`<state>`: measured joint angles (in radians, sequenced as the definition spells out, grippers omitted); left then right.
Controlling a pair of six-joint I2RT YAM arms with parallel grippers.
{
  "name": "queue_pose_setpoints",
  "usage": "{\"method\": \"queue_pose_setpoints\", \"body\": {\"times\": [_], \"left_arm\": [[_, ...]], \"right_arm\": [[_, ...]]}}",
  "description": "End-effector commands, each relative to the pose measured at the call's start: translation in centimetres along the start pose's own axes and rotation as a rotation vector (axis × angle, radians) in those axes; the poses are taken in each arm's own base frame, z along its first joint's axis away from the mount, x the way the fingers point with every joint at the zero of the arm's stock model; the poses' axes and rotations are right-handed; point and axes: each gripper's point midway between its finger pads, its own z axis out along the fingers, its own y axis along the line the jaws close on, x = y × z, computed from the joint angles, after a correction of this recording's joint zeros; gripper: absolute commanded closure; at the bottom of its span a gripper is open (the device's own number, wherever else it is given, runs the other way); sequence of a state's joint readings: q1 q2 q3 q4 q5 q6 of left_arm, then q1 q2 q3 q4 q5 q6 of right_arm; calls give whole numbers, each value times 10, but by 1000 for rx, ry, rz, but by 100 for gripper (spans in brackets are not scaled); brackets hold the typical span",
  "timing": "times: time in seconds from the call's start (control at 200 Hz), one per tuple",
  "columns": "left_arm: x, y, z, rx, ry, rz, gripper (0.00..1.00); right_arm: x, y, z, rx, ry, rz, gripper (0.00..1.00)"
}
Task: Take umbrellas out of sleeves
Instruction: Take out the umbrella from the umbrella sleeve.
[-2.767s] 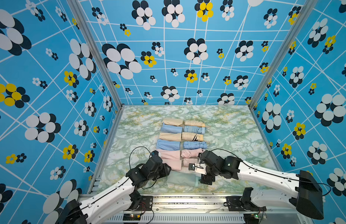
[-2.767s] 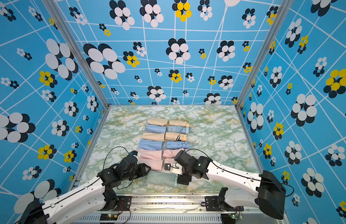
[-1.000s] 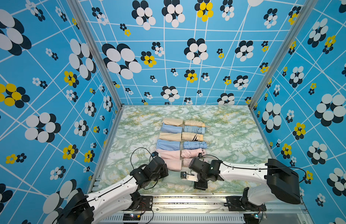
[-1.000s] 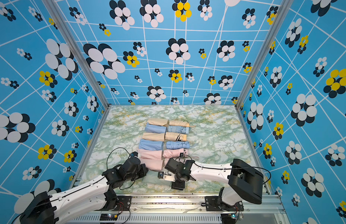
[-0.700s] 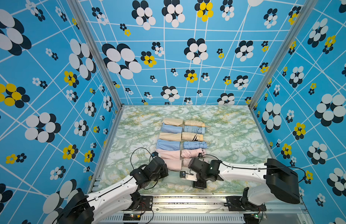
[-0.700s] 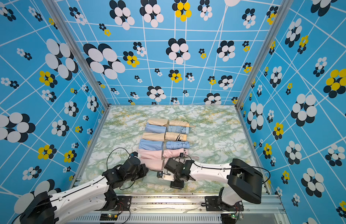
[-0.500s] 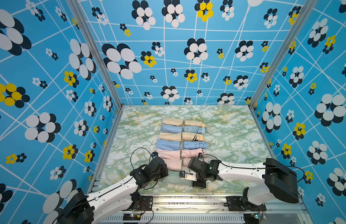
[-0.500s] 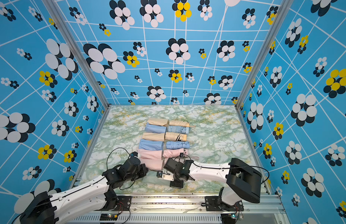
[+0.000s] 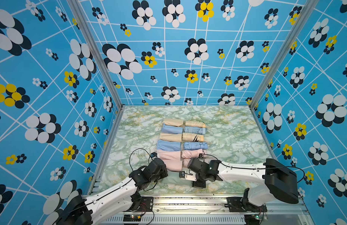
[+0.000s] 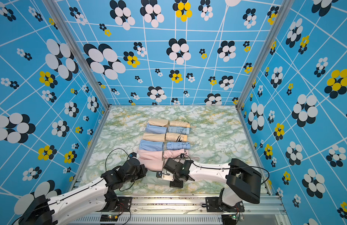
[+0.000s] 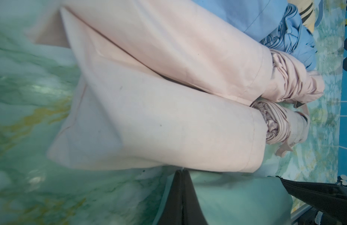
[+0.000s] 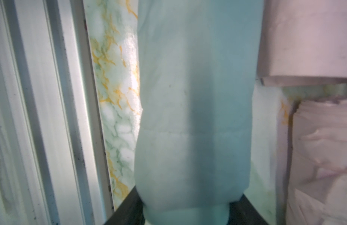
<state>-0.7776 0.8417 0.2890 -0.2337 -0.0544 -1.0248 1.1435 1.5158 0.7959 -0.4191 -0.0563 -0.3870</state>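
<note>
A mint green sleeve [image 12: 196, 87] lies near the table's front edge, its umbrella inside and hidden but for a pale end at the mouth. My right gripper [image 12: 187, 202] clamps that mouth end, one black finger [image 12: 129, 208] on each side. My left gripper [image 11: 181, 172] is shut, pinching the sleeve's [image 11: 236, 196] other end. In both top views the two grippers [image 9: 164, 173] [image 9: 190, 171] face each other low over it. Just behind lie two pink sleeves [image 11: 168, 132] [image 11: 178, 48] with crinkled pink umbrellas [image 11: 275, 126] lying beside them.
Farther back, beige and light blue sleeves [image 9: 168, 145] lie in a column with their umbrellas [image 9: 195, 145] to the right. A metal rail [image 9: 188, 198] runs along the marble table's [image 9: 236, 136] front edge. Patterned blue walls [image 9: 52, 116] close three sides.
The right arm has dropped low and reached left onto the mint sleeve's mouth end, and its jaws have narrowed around it. The left gripper has closed, almost still.
</note>
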Motion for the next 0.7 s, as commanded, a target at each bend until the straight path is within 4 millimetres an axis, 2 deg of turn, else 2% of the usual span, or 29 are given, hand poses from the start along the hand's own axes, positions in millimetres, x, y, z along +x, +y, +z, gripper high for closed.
{"method": "queue_pose_setpoints", "body": {"times": [0.0,0.695], "left_arm": [[-6,17,-4,-64,-37,4,100],[-22,38,-17,-124,-95,-20,100]], "right_arm": [[-3,-2,-3,9,10,-35,57],[0,-3,1,4,50,-90,60]]}}
